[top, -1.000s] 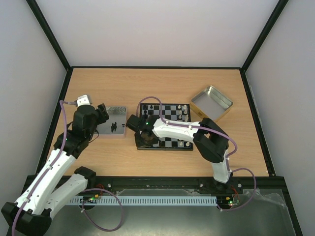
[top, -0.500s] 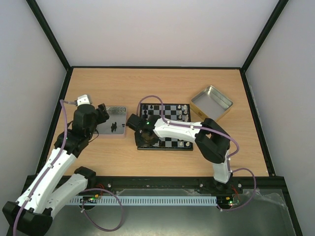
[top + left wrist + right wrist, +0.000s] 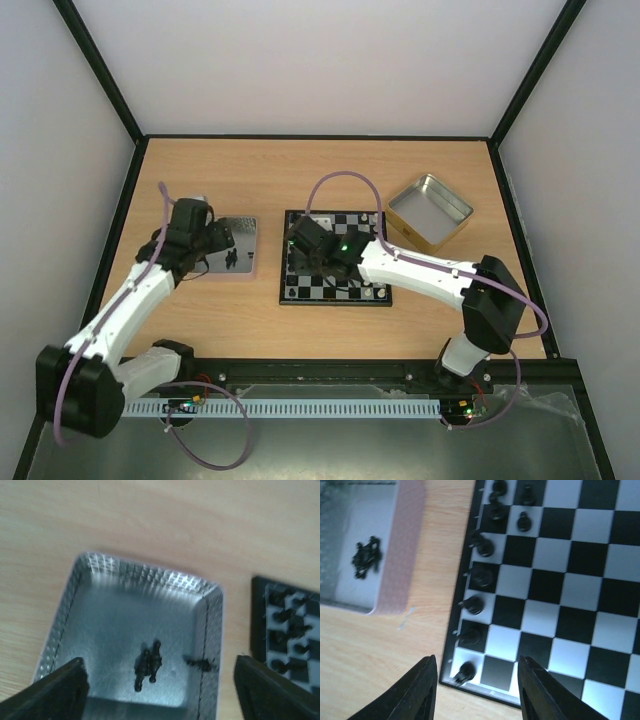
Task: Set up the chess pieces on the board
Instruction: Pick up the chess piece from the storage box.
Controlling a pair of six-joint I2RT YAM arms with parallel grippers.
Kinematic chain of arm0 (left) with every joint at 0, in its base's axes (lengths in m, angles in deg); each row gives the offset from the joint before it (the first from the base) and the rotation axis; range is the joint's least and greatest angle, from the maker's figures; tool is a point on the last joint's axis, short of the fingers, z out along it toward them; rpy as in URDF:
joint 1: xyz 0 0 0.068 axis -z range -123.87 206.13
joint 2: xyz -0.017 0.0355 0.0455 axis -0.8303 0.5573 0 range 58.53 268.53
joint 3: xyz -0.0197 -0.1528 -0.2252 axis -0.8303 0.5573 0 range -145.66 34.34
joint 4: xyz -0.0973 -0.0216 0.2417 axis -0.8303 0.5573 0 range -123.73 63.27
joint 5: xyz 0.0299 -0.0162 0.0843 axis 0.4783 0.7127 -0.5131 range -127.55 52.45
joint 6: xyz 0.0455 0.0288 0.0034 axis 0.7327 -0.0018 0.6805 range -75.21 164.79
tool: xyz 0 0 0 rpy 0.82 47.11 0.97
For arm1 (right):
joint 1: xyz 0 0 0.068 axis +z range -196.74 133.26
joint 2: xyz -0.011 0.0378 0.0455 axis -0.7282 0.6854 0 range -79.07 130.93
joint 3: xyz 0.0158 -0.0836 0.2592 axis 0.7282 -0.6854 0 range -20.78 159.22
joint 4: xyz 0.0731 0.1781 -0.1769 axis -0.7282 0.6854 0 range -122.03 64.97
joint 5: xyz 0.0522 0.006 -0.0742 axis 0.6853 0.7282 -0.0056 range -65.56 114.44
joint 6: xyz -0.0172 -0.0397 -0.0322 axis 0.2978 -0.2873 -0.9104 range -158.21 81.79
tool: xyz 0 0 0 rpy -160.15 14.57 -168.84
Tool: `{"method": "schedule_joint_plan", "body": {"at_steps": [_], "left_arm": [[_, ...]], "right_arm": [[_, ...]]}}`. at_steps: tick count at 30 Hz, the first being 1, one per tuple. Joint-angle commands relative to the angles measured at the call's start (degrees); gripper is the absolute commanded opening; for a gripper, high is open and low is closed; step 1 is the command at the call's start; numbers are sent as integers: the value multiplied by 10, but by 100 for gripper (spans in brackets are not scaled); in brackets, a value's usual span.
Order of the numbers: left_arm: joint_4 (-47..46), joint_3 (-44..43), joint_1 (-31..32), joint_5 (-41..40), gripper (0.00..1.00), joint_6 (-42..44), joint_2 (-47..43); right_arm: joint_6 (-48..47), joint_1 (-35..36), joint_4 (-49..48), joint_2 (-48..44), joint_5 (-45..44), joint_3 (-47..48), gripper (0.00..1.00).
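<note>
Currently, left gripper (image 3: 159, 677) wide open and empty above metal tray (image 3: 150, 573) with black chess pieces (image 3: 148, 666), right gripper (image 3: 476, 677) open, empty, over occupied board (image 3: 555, 596) edge.

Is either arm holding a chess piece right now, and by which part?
Nothing is held: left gripper open over the tray, right gripper open over the board.

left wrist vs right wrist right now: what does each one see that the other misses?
Left wrist only: the left gripper, open; most of the metal tray; a lone black piece by its board-side wall. Right wrist only: the right gripper, open, empty; the board with bare middle squares. Both: the clumped black pieces in the tray, and the edge pieces lining the board's tray side.
</note>
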Motion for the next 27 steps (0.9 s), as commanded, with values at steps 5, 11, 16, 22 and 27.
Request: {"method": "schedule_joint_plan", "body": {"at_steps": [5,11,16,22,27], "left_arm": [[36,-50,-17,50,50,-48,189],[42,-71,-21,59,28,-43,260],[57,-77,-24,51,27,-34,287],[74,-82,-24,67,29,-2,317],[74,-74,-24,69,29,4,322]], "right_arm": [[-57,-46,-53,-2,-23,-45,41],[-77,-57,-84,-20,-33,-74,37],[-81,-64,-102,-37,-41,-91,36],[-80,-67,-110,-43,-51,-97,35],[-75,-68,-116,-46,-52,-103,34]]}}
